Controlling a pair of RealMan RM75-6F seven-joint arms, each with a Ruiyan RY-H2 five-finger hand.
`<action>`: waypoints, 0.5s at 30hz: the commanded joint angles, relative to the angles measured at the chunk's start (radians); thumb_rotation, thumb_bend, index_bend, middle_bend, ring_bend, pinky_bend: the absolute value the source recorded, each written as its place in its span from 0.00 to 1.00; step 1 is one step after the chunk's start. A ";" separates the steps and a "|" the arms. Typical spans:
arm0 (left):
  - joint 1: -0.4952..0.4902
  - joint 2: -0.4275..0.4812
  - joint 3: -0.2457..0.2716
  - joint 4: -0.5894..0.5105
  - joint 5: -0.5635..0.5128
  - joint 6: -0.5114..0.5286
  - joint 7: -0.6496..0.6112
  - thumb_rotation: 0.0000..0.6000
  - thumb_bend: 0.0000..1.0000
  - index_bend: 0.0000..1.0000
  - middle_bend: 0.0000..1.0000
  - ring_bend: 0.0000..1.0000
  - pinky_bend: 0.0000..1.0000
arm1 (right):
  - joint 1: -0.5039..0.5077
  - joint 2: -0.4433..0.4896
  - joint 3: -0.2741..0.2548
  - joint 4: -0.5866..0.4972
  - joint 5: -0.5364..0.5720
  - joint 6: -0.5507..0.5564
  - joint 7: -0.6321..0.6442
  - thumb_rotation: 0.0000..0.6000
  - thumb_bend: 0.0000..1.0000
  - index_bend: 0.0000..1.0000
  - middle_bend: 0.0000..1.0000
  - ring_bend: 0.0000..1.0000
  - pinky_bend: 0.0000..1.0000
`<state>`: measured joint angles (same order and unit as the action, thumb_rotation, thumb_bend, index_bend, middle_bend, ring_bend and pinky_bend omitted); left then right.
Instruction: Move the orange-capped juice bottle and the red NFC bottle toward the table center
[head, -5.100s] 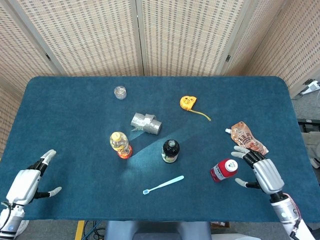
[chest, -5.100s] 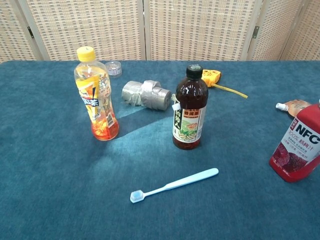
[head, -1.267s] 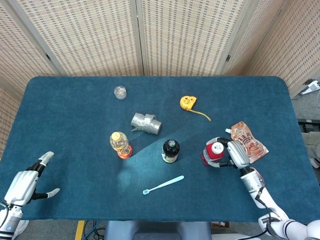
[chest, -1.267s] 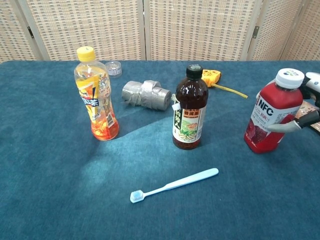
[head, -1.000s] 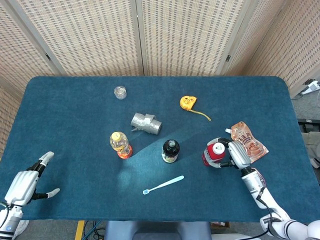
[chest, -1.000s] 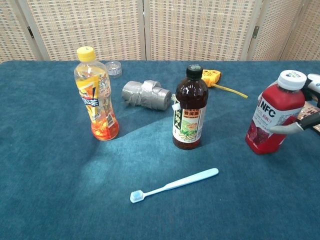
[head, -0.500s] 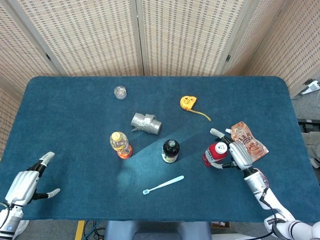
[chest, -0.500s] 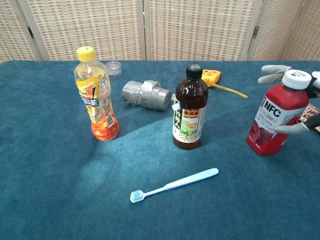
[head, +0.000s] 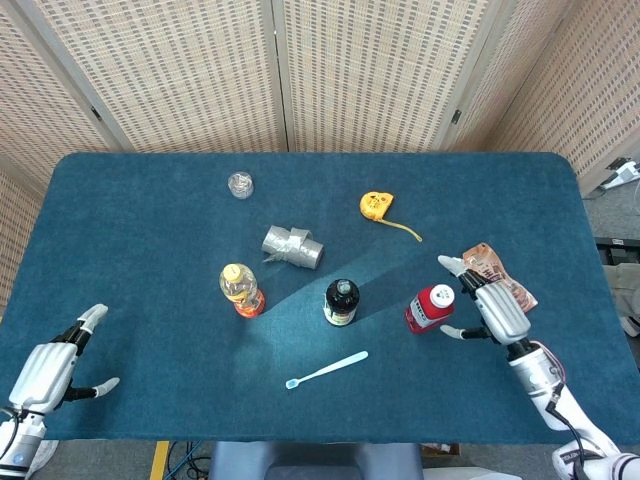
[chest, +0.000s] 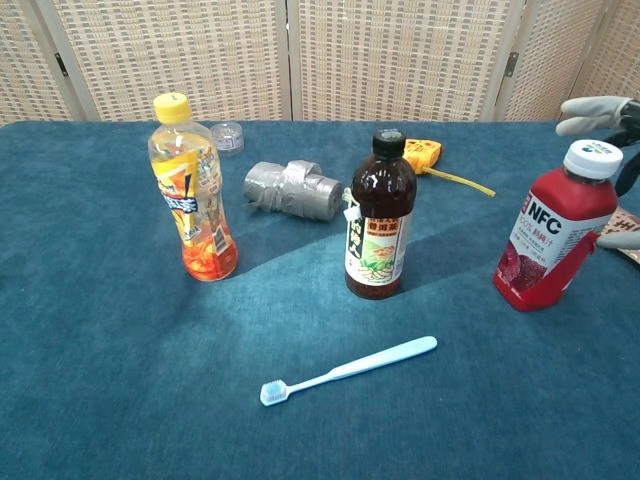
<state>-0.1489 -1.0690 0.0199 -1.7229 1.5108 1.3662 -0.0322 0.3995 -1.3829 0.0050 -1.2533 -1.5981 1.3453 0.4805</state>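
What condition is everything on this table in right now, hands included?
Red NFC bottle: upright, capped, free.
Orange-capped juice bottle: upright, capped, untouched.
Dark bottle: upright, capped.
Toothbrush: lying flat.
Tape roll: on its side.
Right hand: open, beside the NFC bottle.
Left hand: open, holding nothing.

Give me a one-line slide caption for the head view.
Right hand open beside the upright red NFC bottle; orange-capped juice bottle untouched, left hand idle.

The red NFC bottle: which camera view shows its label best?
The chest view shows it best: the red NFC bottle stands side-on there, so the black NFC lettering and the cap can be read. The head view looks down on it, giving mostly the white cap and red shoulder, with the right hand open beside it.
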 joint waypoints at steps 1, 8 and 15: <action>0.005 -0.001 0.000 -0.002 0.002 0.008 0.005 1.00 0.06 0.04 0.07 0.23 0.38 | -0.045 0.119 -0.010 -0.151 0.035 0.004 -0.180 1.00 0.00 0.04 0.15 0.21 0.40; 0.027 -0.008 -0.001 -0.002 0.003 0.048 0.040 1.00 0.06 0.05 0.07 0.23 0.38 | -0.138 0.249 -0.047 -0.342 0.075 0.054 -0.410 1.00 0.00 0.08 0.17 0.20 0.38; 0.057 -0.018 -0.016 -0.013 0.007 0.119 0.099 1.00 0.06 0.06 0.07 0.23 0.38 | -0.230 0.290 -0.078 -0.409 0.035 0.159 -0.466 1.00 0.00 0.08 0.18 0.20 0.37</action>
<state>-0.0991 -1.0829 0.0089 -1.7322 1.5170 1.4741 0.0568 0.1944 -1.1053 -0.0619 -1.6479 -1.5481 1.4770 0.0126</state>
